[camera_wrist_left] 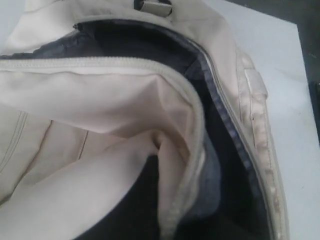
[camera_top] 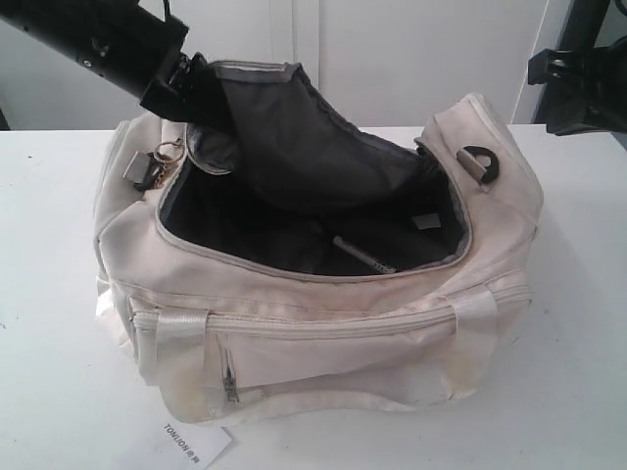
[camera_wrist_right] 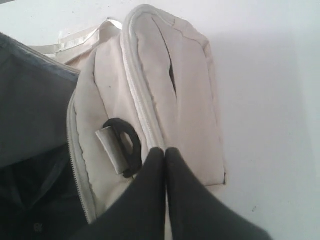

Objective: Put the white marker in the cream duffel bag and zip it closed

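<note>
Our right gripper's [camera_wrist_right: 165, 152] two black fingers [camera_wrist_right: 150, 190] are pressed flat together with nothing between them. They hang just above the end of the cream duffel bag [camera_top: 323, 338], beside the black ring [camera_wrist_right: 127, 145] sewn there.

Our left gripper [camera_top: 186, 93] meets the raised edge of the bag's top flap [camera_top: 294, 137]. Its fingers are hidden by the fabric, and the left wrist view shows only cream cloth and zipper, so we cannot tell whether they are clamped on the flap. The flap stands up with its dark lining towards the exterior camera, leaving the bag's mouth wide open.

Inside, the white marker [camera_top: 362, 255] lies tilted on the dark lining, towards the right end of the opening.

The bag sits on the white table [camera_top: 59, 392], well in from its edges, front zip pocket [camera_top: 230, 377] facing the exterior camera. A paper tag [camera_top: 191, 446] printed "TONLION" lies by the table's edge nearest that camera, just beside the bag's front left corner.
</note>
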You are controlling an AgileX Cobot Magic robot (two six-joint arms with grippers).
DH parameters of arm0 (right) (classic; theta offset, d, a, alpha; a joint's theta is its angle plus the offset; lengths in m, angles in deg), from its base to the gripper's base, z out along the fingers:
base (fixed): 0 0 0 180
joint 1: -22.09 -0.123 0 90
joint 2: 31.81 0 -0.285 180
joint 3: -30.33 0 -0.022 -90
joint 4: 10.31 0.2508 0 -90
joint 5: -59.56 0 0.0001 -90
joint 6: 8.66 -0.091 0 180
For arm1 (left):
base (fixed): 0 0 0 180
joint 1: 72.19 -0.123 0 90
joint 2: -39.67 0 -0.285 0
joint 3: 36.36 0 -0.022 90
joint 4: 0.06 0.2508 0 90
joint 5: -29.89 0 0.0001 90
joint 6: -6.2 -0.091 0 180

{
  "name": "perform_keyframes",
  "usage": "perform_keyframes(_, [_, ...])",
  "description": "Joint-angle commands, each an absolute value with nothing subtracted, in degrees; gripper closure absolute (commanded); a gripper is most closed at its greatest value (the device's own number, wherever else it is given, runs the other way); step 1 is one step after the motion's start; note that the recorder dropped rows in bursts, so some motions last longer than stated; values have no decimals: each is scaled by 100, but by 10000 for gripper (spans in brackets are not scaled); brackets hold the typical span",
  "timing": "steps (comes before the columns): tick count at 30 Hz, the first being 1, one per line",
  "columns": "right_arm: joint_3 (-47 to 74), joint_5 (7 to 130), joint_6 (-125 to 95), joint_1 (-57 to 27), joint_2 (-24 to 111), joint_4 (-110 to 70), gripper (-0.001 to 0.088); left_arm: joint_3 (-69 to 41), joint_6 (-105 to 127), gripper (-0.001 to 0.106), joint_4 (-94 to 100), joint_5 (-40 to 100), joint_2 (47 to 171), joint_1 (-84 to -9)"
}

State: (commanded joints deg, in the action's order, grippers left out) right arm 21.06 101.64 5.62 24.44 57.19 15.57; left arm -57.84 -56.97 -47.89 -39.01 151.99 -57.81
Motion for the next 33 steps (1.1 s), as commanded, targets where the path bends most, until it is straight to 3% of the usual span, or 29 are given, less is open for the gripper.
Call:
perform_keyframes(4, [2106, 10164, 562, 2444, 5719, 1557, 868, -5784, -5825, 1030, -4711, -3968, 15199, -5781])
perform_keyframes(22, [2106, 10178, 562, 2444, 5719, 1557, 868, -5784, -5927, 328, -4747, -4007, 15199, -5687])
perform_keyframes(33, [2106, 10178, 562, 2444, 5719, 1557, 868, -5784, -4907, 294, -4572, -4007, 15138, -5407])
